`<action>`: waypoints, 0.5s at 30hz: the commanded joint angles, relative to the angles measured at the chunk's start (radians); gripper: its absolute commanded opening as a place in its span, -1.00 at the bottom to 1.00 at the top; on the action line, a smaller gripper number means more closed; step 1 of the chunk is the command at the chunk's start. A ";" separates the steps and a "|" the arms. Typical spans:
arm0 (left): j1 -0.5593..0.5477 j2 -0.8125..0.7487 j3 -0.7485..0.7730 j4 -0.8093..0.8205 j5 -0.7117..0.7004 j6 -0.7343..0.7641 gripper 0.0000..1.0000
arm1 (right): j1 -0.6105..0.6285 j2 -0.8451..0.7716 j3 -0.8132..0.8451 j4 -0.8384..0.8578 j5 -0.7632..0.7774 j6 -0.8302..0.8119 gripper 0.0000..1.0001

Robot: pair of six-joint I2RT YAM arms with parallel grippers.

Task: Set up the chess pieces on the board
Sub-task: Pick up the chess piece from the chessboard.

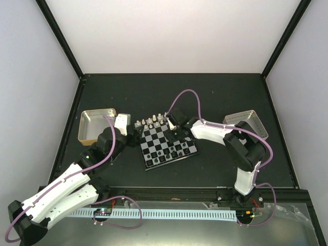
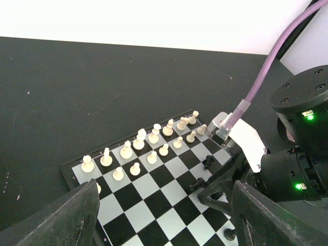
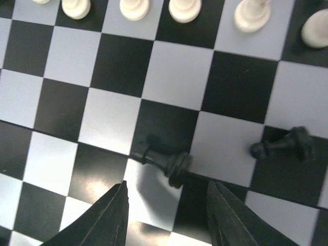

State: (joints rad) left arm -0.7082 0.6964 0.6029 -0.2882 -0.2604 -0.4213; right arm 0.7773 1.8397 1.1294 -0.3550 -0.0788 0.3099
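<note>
I read right gripper (image 3: 166, 187) wide, over a toppled black piece (image 3: 166, 161) on the board (image 3: 118, 66); second black piece (image 3: 284, 143) lies nearby. I read left gripper (image 2: 166, 187) wide too, holding nothing.

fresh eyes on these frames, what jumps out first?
A toppled black piece lies just ahead of the open right gripper, and a second black piece lies on its side further right in the right wrist view. The white pieces stand upright in two rows along the far side of the board in the left wrist view.
</note>
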 commanded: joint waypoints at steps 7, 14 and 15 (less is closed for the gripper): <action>-0.002 -0.008 0.006 0.009 0.000 -0.002 0.44 | -0.004 -0.012 0.074 -0.089 0.061 -0.296 -0.15; -0.001 0.002 0.019 0.008 0.001 0.007 0.44 | -0.005 0.023 0.084 -0.069 0.031 -0.451 -0.25; -0.001 0.002 0.021 0.008 0.001 0.009 0.44 | -0.005 0.026 0.084 -0.067 0.021 -0.475 -0.26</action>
State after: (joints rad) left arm -0.7082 0.6960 0.6029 -0.2886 -0.2607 -0.4206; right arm 0.7773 1.8473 1.1984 -0.4290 -0.0315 -0.0292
